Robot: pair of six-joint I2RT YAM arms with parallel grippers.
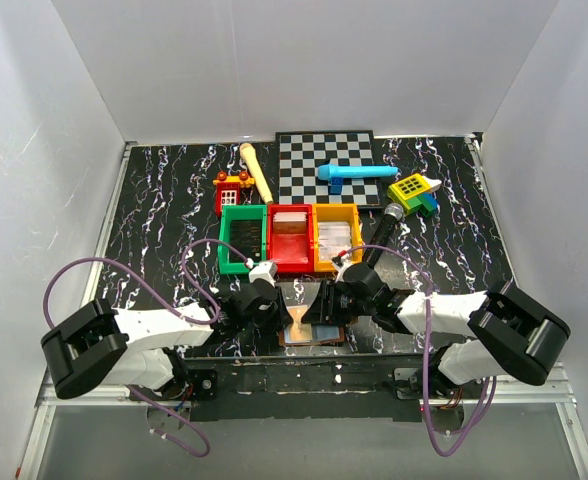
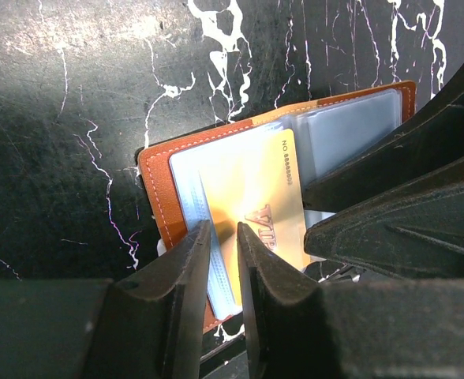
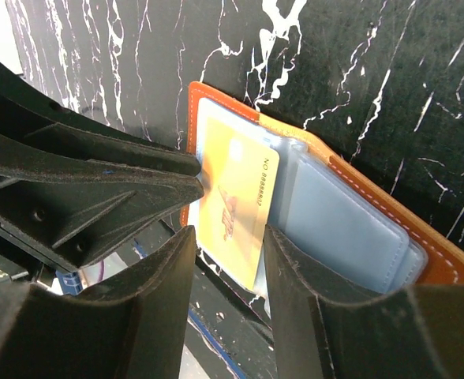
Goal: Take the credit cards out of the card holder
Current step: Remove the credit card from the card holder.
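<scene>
The brown card holder (image 2: 157, 185) lies open on the black marbled table, pale blue-grey sleeves up, near the table's front edge (image 1: 319, 334). A gold credit card (image 2: 252, 181) marked VIP sticks partway out of a sleeve. My left gripper (image 2: 222, 227) has its jaws nearly together over the card's left edge and a sleeve strip. Whether they pinch anything is unclear. My right gripper (image 3: 228, 230) stands open astride the card's free end (image 3: 236, 189). The holder's right half (image 3: 445, 264) is uncovered. Both grippers meet over the holder in the top view.
Behind the holder stand a green bin (image 1: 242, 240), a red bin (image 1: 291, 238) and an orange bin (image 1: 336, 235). Further back are a chessboard (image 1: 329, 165) with a blue object on it, a wooden stick (image 1: 256, 170) and toy blocks (image 1: 414, 190).
</scene>
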